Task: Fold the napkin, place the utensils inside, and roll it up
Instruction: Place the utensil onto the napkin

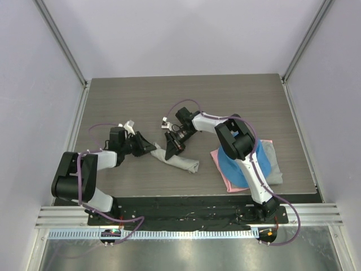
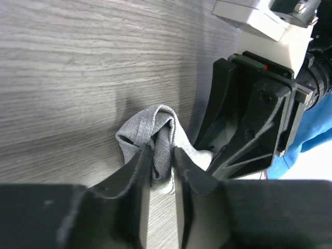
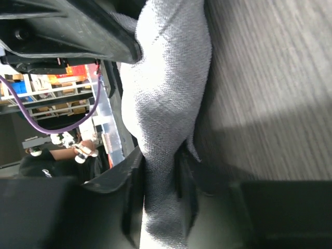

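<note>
The black moulded jaws of the left gripper (image 2: 162, 154) are narrowed on a bunched fold of the light grey, finely woven cloth napkin (image 2: 150, 122). Another fold is pinched between the jaws of the right gripper (image 3: 160, 155). The crumpled cloth rests on the grey wood-grain surface (image 2: 67, 78).

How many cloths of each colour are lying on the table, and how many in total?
Grey: 2, the napkin in the middle and a grey cloth in the pile at the right
Blue: 1, the blue cloth
Pink: 1, the pink cloth
Total: 4
</note>
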`<state>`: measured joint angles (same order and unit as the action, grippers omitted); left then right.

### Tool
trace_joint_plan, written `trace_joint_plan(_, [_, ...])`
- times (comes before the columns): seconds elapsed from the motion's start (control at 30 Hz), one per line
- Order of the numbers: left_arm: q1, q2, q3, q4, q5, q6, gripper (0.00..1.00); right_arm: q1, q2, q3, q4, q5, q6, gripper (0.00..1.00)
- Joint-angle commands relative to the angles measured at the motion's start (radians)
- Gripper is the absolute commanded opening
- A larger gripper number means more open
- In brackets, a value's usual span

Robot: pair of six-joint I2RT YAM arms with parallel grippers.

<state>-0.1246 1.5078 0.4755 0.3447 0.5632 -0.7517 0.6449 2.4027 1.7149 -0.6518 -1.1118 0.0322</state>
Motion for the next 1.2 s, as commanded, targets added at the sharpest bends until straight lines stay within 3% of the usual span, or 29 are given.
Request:
trace_joint_plan(0.0, [-0.007, 0.019, 0.028, 0.034, 0.018, 0.005, 0.18, 0.001, -0.060, 0.012, -0.020, 0.164, 0.017, 0.39])
trace_joint_plan(0.2, [-0.007, 0.017, 0.080, -0.126, -0.008, 0.025, 0.06, 0.013, -0.259, -0.053, 0.067, 0.424, 0.005, 0.65])
trace_joint_plan(0.4, [-0.007, 0.035, 0.147, -0.265, -0.020, 0.017, 0.01, 0.119, -0.510, -0.253, 0.260, 0.774, -0.101, 0.78])
trace_joint_plan(0.5, [-0.007, 0.038, 0.169, -0.305, -0.020, 0.018, 0.01, 0.191, -0.554, -0.307, 0.280, 0.924, -0.184, 0.80])
trace_joint_plan(0.7, [-0.006, 0.051, 0.189, -0.338, -0.019, 0.022, 0.01, 0.289, -0.534, -0.327, 0.268, 1.046, -0.271, 0.81])
trace_joint_plan(1.03, [-0.006, 0.058, 0.215, -0.363, -0.023, 0.025, 0.03, 0.315, -0.430, -0.296, 0.202, 1.076, -0.310, 0.80])
trace_joint_plan(1.17, [-0.007, 0.055, 0.227, -0.363, -0.020, 0.023, 0.10, 0.308, -0.386, -0.273, 0.158, 1.052, -0.315, 0.71])
